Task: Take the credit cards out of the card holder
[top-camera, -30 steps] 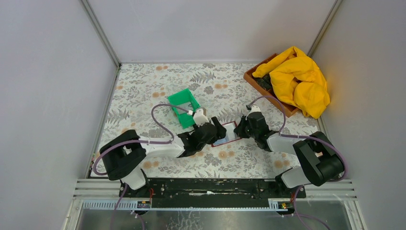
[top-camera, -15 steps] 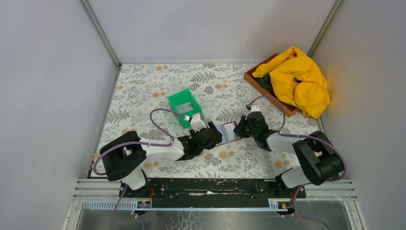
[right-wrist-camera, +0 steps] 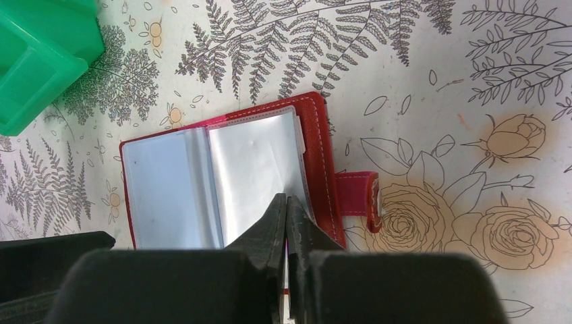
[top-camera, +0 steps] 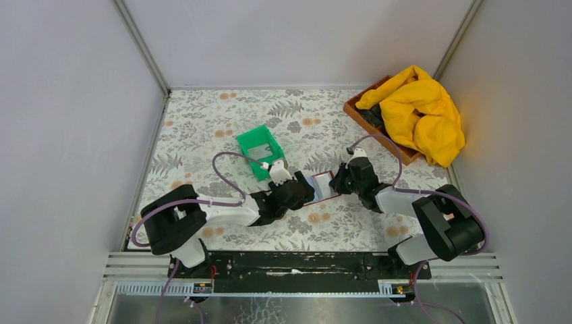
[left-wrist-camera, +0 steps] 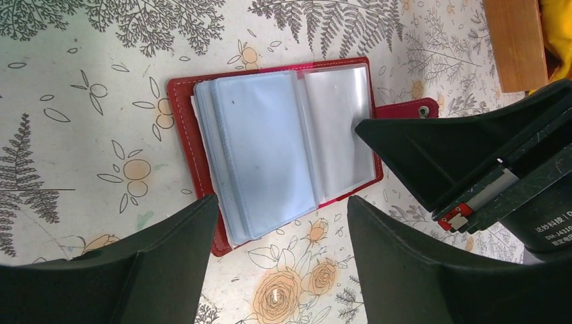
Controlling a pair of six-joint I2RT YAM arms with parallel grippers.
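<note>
**Holder laid open, no card drawn out yet – the pick itself comes next**

The card holder [top-camera: 321, 187] lies spread flat on the floral worktop [top-camera: 202, 121] between the two arms, its pale sleeves facing up. The right gripper [right-wrist-camera: 287, 200] has its fingers pressed together, tips down on the outer edge of the sleeve beside the snap tab. I cannot tell whether anything is pinched between them. The left gripper [left-wrist-camera: 280, 219] hangs just over the holder's near edge with its fingers spread wide and nothing held. No credit cards show outside the holder, and the cloudy sleeves do not reveal whether any are inside. By my reading the right arm is pinning the holder down, so the left must find a card's edge at a sleeve mouth, close on it and slide it out – gently, or the whole holder may drag along.
</note>
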